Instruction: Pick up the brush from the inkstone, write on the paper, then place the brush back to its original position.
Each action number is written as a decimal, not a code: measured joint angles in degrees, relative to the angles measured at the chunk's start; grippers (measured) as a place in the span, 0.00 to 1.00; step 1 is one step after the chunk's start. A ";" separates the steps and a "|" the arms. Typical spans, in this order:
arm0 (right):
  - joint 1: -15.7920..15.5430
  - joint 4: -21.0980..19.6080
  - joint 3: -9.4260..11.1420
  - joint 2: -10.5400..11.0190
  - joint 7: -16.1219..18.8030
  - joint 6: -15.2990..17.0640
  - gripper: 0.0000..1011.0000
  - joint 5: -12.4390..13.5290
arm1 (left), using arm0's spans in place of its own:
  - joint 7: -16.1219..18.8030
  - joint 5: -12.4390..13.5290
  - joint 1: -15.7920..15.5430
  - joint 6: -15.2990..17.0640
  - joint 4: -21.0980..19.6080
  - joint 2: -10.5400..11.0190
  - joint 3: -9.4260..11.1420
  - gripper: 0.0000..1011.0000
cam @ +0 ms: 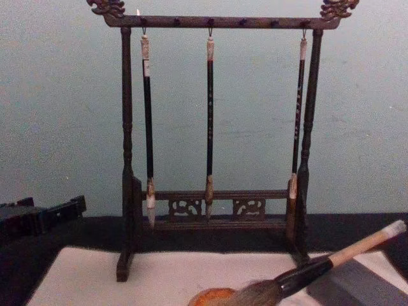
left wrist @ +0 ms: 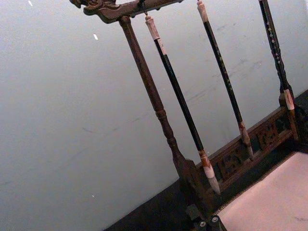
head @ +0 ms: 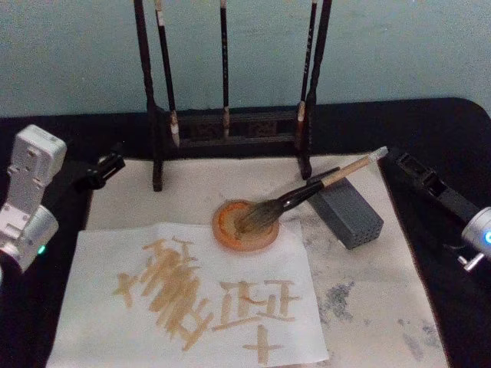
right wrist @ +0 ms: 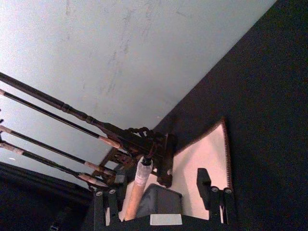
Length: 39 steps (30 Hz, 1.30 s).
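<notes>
Nearest, the paper (head: 192, 299), flat on a pale mat (head: 383, 284) over the black counter (head: 453, 130), marked with tan brush strokes. Just beyond its far edge, a round orange inkstone (head: 230, 230), holding the bristles of the brush (head: 303, 195); handle slanting up and to the right, propped across a grey block (head: 349, 211). At the right, level with the handle's end, the right gripper (head: 400, 159), fingers (right wrist: 203, 183) spread, the pale handle tip lying just ahead of them, untouched on either side. At the left edge of the mat, the left gripper (head: 107, 167), fingers parted and holding nothing. Farthest back, a dark wooden brush rack (cam: 213, 204) before the pale wall, three thin brushes (cam: 209, 121) hanging from its top bar.
</notes>
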 joint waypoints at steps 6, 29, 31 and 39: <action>-1.92 -3.41 0.37 1.95 -2.66 -0.28 0.99 0.27 | 0.00 0.00 0.00 0.00 0.00 0.00 0.00 0.99; -14.47 -27.91 1.85 13.93 -12.78 -8.94 0.99 -7.07 | 0.00 0.00 0.00 0.00 0.00 0.00 0.00 0.99; -15.06 -29.84 1.65 14.85 -13.98 -9.62 0.99 -9.57 | 0.00 0.00 0.00 0.00 0.00 0.00 0.00 0.99; -16.89 -38.95 -0.72 19.20 -15.88 -12.93 0.99 -23.88 | 0.00 0.00 0.00 0.00 0.00 0.00 0.00 0.99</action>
